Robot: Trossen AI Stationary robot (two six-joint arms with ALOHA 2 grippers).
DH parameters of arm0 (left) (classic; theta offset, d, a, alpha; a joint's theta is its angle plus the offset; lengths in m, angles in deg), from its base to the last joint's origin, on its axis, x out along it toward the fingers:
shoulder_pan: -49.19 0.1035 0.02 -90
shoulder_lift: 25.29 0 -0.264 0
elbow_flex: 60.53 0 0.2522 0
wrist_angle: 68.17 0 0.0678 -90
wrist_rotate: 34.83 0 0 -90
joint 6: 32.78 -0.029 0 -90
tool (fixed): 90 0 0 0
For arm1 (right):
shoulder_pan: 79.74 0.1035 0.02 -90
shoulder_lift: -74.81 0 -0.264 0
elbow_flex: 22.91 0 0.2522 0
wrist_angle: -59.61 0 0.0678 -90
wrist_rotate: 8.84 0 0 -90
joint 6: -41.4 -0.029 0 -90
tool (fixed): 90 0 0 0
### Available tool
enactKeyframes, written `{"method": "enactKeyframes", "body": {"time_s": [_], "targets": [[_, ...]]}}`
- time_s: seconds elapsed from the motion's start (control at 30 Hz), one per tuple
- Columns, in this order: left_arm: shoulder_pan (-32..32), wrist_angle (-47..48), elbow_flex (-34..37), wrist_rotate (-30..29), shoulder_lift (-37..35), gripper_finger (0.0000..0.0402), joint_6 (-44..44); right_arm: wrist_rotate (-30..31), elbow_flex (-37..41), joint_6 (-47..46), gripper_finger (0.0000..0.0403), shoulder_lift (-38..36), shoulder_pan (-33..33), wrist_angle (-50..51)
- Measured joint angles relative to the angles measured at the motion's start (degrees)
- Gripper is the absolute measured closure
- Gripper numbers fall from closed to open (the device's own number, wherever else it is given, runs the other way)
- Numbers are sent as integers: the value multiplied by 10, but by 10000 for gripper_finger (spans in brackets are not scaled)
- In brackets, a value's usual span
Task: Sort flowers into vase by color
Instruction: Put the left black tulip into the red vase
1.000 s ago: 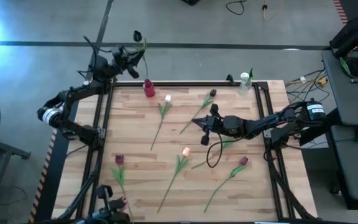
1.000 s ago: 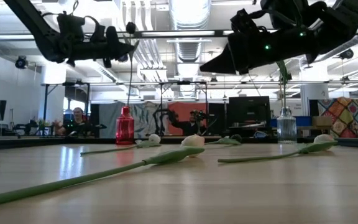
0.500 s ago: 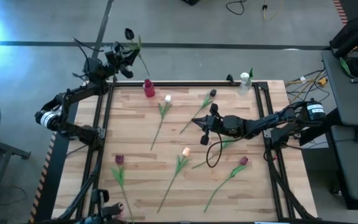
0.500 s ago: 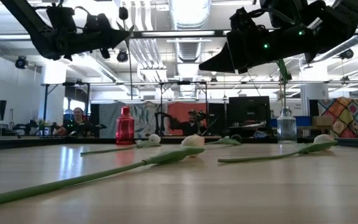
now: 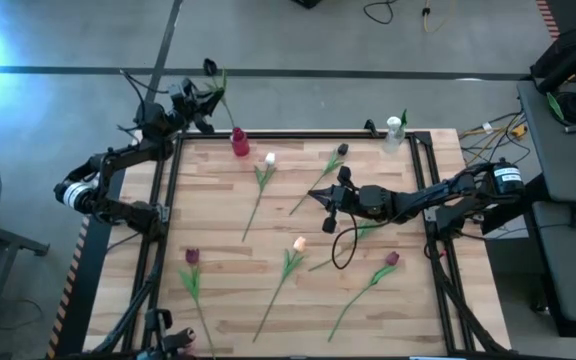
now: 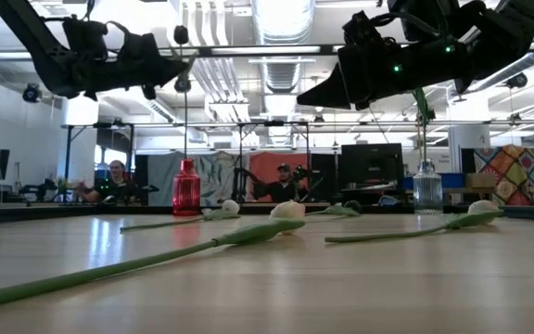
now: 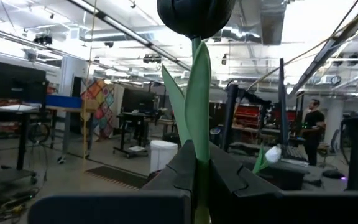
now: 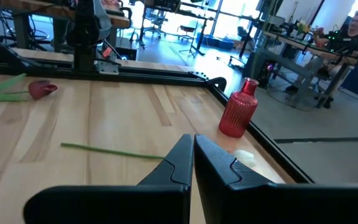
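From the high view my left hand (image 5: 200, 97) sits off the far-left corner of the surface (image 5: 228, 300), clamped on a dark tulip (image 5: 210, 68) w/ its head up beyond the red vase (image 5: 239, 141), which stands at the far edge; the clear vase (image 5: 394, 130) is over at the far right. My right hand (image 5: 330, 203) hangs mid-surface, fingers together, carrying nothing. Loose flowers lie flat: white one (image 5: 269, 158) near the red vase, a dark one (image 5: 343, 149) far centre, peach (image 5: 300, 243) mid, maroon (image 5: 191, 256) near left, red (image 5: 392, 258) near right. Low view: the left hand (image 6: 170, 67) is high up w/ the thin stem (image 6: 185, 111) dangling roughly above the red vase (image 6: 185, 188); I judge these are v. light, stems bendy, so they'll sway and the tip will wander at the narrow neck. Left wrist view: stem and leaf (image 7: 197, 106) are pinched between my fingers (image 7: 229, 180), the blackish head (image 7: 195, 15) just above. I've got it near the head, prob. fine for hanging it straight. Heads look soft, so I'd grip stems, not blooms. Right wrist view: fingers (image 8: 173, 163) pressed together, nothing between, the red vase (image 8: 238, 109) ahead, a bare stem (image 8: 110, 151) lying between; flat stems on wood will be fiddly to pinch.
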Motion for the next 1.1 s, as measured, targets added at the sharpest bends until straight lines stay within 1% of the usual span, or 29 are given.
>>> {"method": "enactKeyframes", "body": {"time_s": [0.37,0.47,0.6,0.73,0.87,1.0,1.1], "targets": [[2,4,8,0,34,401,-30,0,0,-4,394,0,0,0],[2,15,7,7,38,393,-37,0,0,-11,394,0,0,0],[4,42,7,34,39,368,-69,0,0,-11,394,0,0,0],[6,66,7,49,39,337,-89,0,0,-13,393,0,0,0],[11,101,7,51,38,303,-130,7,0,-14,393,0,0,0],[19,135,8,55,35,268,-141,15,0,-19,393,0,0,0],[23,164,8,81,28,246,-159,18,0,-37,393,0,-1,1]]}}
